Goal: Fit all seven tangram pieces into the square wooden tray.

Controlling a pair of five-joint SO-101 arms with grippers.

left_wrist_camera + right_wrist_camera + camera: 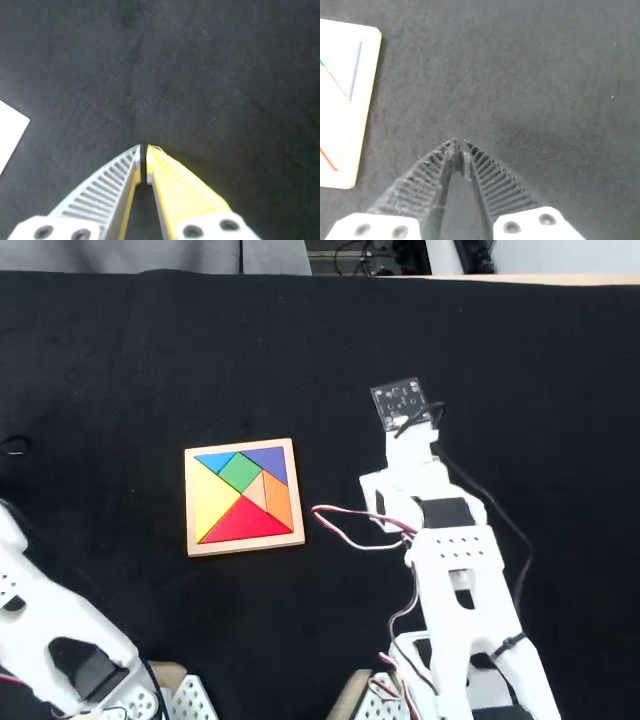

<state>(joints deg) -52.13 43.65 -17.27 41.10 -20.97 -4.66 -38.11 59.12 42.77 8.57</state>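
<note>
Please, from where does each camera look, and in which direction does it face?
High view: fixed above, looking down at the wooden tray on the black cloth; both arms show.
Left wrist view: on the left arm, facing cloth past the shut left end effector.
Right wrist view: on the right arm, facing cloth past the shut right end effector.
Shared: the high and right wrist views both show the tray.

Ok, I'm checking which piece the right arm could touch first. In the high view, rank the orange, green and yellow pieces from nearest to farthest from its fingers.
1. Orange piece, by the tray edge that faces the right arm's fingers.
2. Green piece, towards the middle of the tray.
3. Yellow piece, on the tray's far side.
</note>
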